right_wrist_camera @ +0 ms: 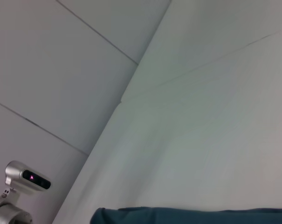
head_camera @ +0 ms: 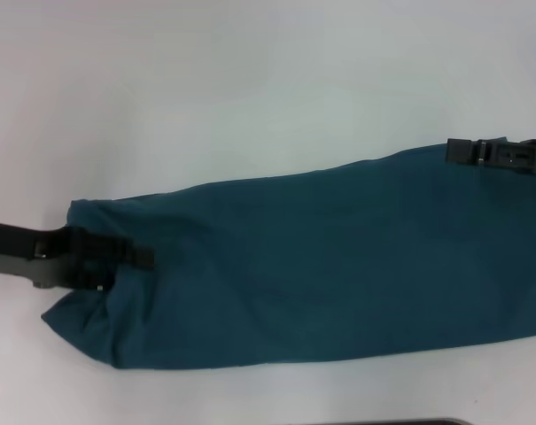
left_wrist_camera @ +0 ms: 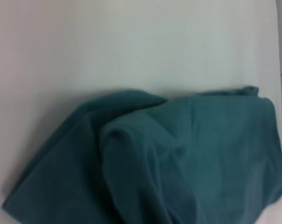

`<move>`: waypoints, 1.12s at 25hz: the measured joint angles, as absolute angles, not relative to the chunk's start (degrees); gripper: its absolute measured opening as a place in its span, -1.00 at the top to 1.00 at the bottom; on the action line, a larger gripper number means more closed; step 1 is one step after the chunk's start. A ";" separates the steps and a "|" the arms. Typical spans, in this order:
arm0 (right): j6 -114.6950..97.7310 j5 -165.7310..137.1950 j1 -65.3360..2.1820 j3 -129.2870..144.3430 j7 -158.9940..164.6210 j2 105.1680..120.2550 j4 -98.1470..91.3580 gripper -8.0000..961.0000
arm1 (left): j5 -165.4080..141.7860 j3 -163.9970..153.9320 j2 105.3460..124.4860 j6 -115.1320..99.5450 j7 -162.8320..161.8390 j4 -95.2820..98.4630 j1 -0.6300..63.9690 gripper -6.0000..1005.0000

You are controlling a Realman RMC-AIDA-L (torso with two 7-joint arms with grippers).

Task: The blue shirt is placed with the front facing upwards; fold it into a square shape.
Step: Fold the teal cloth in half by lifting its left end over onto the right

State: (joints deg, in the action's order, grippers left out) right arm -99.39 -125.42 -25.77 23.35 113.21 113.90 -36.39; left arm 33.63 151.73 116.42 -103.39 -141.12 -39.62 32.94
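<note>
The blue shirt (head_camera: 338, 266) lies on the white table (head_camera: 250, 88) as a long folded band running left to right, plain side up; no lettering or collar shows. My left gripper (head_camera: 143, 257) is at the band's left end, open over the bunched cloth. The left wrist view shows that end rumpled, with a raised fold (left_wrist_camera: 201, 154). My right gripper (head_camera: 452, 152) is at the far right corner of the band, open above its far edge. The right wrist view shows only a strip of the shirt (right_wrist_camera: 187, 215).
White table top stretches beyond the shirt to the far side. A dark edge (head_camera: 383, 422) runs along the near side of the table. A grey camera unit (right_wrist_camera: 29, 179) with a small red light stands by the wall.
</note>
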 joint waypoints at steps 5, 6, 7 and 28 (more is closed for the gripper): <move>-99.55 -125.31 -25.66 23.20 113.26 113.75 -36.39 -0.84 | 32.33 149.79 118.17 -102.14 -141.44 -44.27 32.38 -0.51; -99.58 -125.26 -25.60 23.20 113.27 113.72 -36.39 -0.84 | 32.11 149.11 118.23 -101.70 -141.83 -44.50 32.33 -0.44; -99.58 -125.20 -25.58 23.20 113.27 113.70 -36.39 -0.84 | 31.91 148.59 118.26 -101.36 -142.27 -44.88 32.32 -0.37; -99.41 -125.15 -26.46 23.09 114.17 113.55 -36.41 -0.84 | 31.97 148.09 117.97 -103.12 -143.18 -45.60 32.88 0.81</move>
State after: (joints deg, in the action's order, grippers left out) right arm -99.41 -125.15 -26.46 23.09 114.17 113.55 -36.41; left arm 31.97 148.09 117.97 -103.12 -143.18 -45.60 32.88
